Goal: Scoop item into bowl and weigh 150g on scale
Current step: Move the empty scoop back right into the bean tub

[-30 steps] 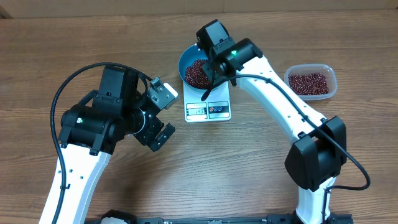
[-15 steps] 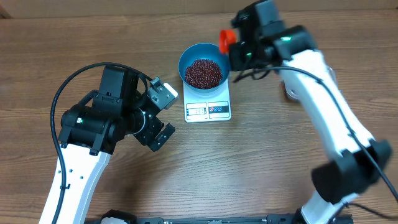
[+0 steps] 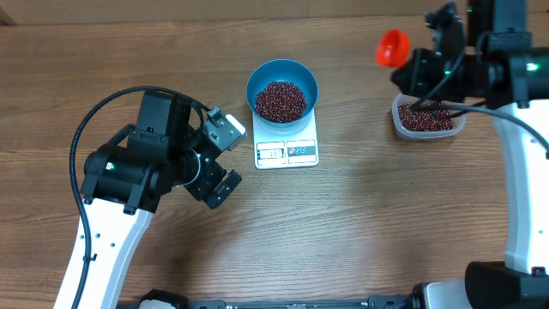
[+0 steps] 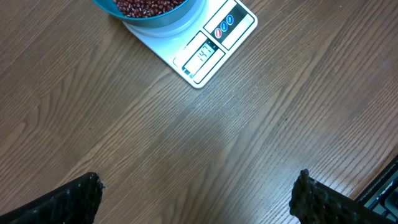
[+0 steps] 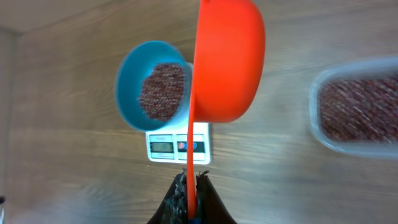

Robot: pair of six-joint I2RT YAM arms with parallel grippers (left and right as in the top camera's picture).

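**Refill step judged in hand**

Beans (image 3: 281, 100) are heaped in the blue bowl (image 3: 254, 79) on the scale (image 3: 287, 153). The orange scoop (image 3: 393, 47) is clamped in the right fingers (image 5: 180, 196) beside the container (image 3: 429, 121). The left fingers (image 4: 68, 202) are spread wide, empty. A small, careful dip is probably called for next.

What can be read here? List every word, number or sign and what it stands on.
The display on the scale: digits, too blurred to read surely.
The label panel beside it: round red and blue signs, no legible words.
The bowl, orange scoop and clear container: no text.
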